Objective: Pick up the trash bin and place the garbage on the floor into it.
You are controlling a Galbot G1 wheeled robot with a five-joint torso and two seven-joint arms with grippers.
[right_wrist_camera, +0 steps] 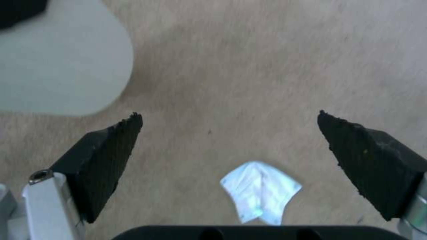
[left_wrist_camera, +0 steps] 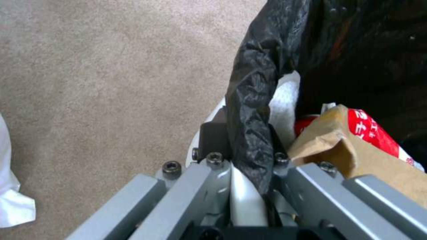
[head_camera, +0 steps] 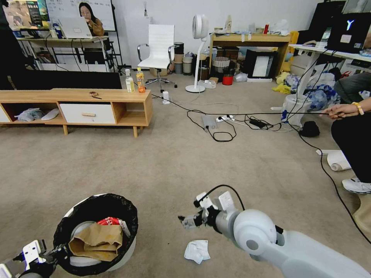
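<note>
The white trash bin (head_camera: 125,247) with its black bag lining hangs at the lower left of the head view. My left gripper (head_camera: 58,253) is shut on its rim. In the left wrist view the left gripper (left_wrist_camera: 245,143) pinches the white wall and the black bag (left_wrist_camera: 258,100) together. Inside the bin lie a brown paper bag (head_camera: 96,241) and a red-white carton (head_camera: 112,221). One crumpled white tissue (head_camera: 197,251) lies on the carpet floor (head_camera: 154,170) to the right of the bin. Just above and beyond the tissue, my right gripper (head_camera: 185,222) is open. The right wrist view shows the right gripper (right_wrist_camera: 229,115) with jaws wide apart over the tissue (right_wrist_camera: 260,191).
A low wooden bench (head_camera: 77,96) with two upright drink bottles (head_camera: 135,81) stands at the far left. Black cables (head_camera: 216,123) and a power strip run across the middle floor. A seated person (head_camera: 351,127) at the right holds one cable; a paper roll (head_camera: 338,160) lies by their foot.
</note>
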